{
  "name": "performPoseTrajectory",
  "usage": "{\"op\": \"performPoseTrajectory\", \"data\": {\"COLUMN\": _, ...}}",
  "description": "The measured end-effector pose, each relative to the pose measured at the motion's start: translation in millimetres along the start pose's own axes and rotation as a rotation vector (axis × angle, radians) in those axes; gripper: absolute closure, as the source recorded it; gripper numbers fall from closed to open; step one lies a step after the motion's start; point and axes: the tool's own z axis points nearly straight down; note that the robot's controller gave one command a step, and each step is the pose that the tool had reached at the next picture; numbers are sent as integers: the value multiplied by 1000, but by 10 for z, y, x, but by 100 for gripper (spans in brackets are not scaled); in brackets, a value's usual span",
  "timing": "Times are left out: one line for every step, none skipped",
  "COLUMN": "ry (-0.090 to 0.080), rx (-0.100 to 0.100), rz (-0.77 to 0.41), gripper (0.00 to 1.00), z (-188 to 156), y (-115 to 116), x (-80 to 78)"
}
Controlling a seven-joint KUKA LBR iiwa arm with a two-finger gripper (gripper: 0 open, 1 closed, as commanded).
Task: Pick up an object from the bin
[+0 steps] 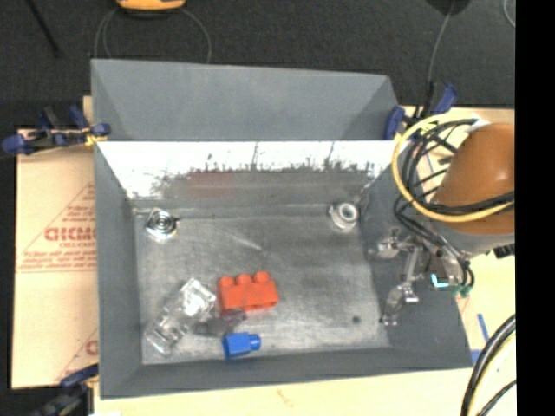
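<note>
My gripper (382, 284) hangs over the bin's right slope, its two metal fingers spread apart and open with nothing between them. Nearest to it is a small white-grey ring-shaped piece (344, 214) on the floor by the back wall, up and to its left. An orange-red toy brick (248, 291) with studs along its top lies well to the gripper's left, in the front left part of the floor. A small blue cylinder-like piece (240, 344) rests just in front of the brick.
Two clear plastic pieces (195, 299) (163, 336) lie left of the brick, and a small dark piece (214, 325) lies between them and the blue piece. A shiny metal round part (161, 224) sits in the back left corner. The arm with its cables stands at the right.
</note>
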Motion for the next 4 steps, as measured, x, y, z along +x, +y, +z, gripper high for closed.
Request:
{"op": "performPoseTrajectory", "data": {"ry": -8, "rx": -1, "rz": -247, "gripper": 0, "z": 578, "y": 510, "x": -567}}
{"op": "performPoseTrajectory", "data": {"ry": -12, "rx": -4, "rz": -260, "gripper": 0, "z": 638, "y": 1494, "x": -775}}
{"op": "performPoseTrajectory", "data": {"ry": -19, "rx": 2, "rz": -395, "gripper": 0, "z": 1151, "y": 1972, "x": -33}}
{"op": "performPoseTrajectory", "data": {"ry": -29, "rx": 1, "rz": -395, "gripper": 100, "z": 1124, "y": 1975, "x": -69}}
